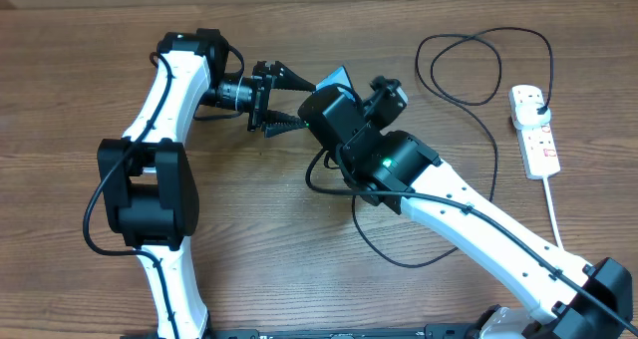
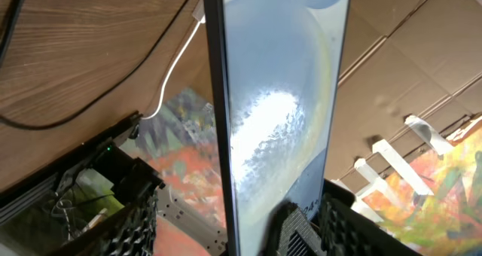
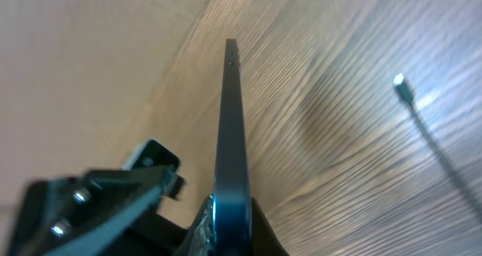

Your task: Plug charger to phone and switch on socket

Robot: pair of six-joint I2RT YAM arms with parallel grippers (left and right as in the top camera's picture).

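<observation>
The phone (image 1: 336, 78) is held up off the table, edge-on, in my right gripper (image 1: 337, 95); only a blue corner shows from overhead. In the right wrist view its thin blue edge (image 3: 232, 128) rises from my jaws (image 3: 232, 230), which are shut on it. My left gripper (image 1: 292, 102) is open with a finger on each side of the phone. In the left wrist view the lit screen (image 2: 279, 113) stands between the fingers (image 2: 241, 230), close to the right one. The charger cable (image 1: 495, 145) loops over the table, with its small tip (image 3: 401, 86) lying loose. Its white plug (image 1: 535, 104) sits in the socket (image 1: 538, 140).
The socket's thick white cord (image 1: 553, 209) runs toward the front right. The black cable (image 1: 374, 249) curls under my right arm. In the left wrist view the black cable (image 2: 75, 113) and a white cord (image 2: 173, 68) cross the wood.
</observation>
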